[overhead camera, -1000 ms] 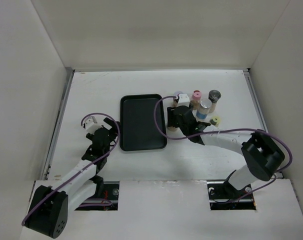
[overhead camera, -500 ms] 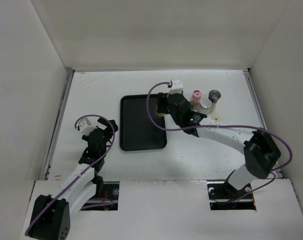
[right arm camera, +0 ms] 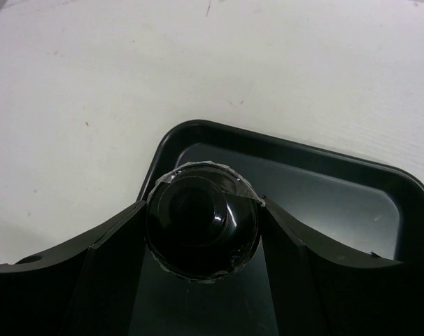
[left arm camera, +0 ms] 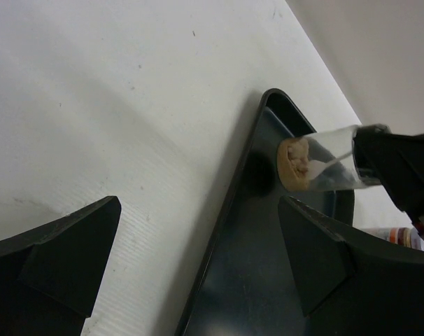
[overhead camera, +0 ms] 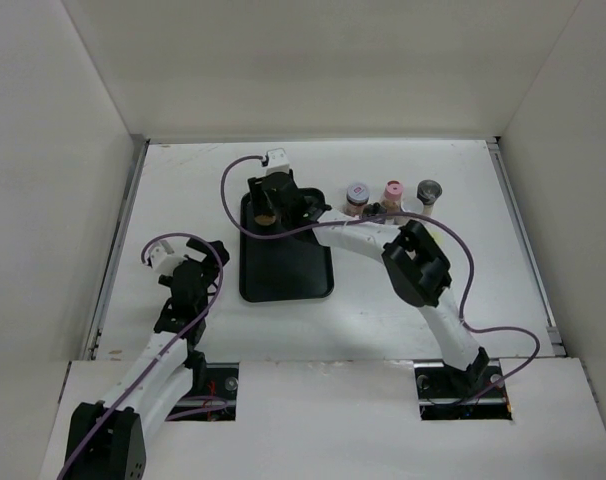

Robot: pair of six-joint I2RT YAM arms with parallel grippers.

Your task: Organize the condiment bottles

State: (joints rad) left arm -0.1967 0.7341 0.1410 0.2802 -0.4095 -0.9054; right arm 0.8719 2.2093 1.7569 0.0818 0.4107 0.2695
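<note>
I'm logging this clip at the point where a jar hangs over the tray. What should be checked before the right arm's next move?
1. Grip: the right pincer is shut on the jar, with a finger on each side of its black cap. Ok.
2. Position: the jar is over the far-left corner of the tray, inside the rim. Ok.
3. Landing spot: the tray floor beneath the jar is bare. Ok.
4. Contact: in the left wrist view the jar's base looks raised off the floor, so it is not ready for release. Not ok.
5. Left pincer: open, over the table left of the tray. Ok.
6. Three capped bottles: upright to the right of the tray; whether others are hidden behind the arm, cannot tell.
</note>
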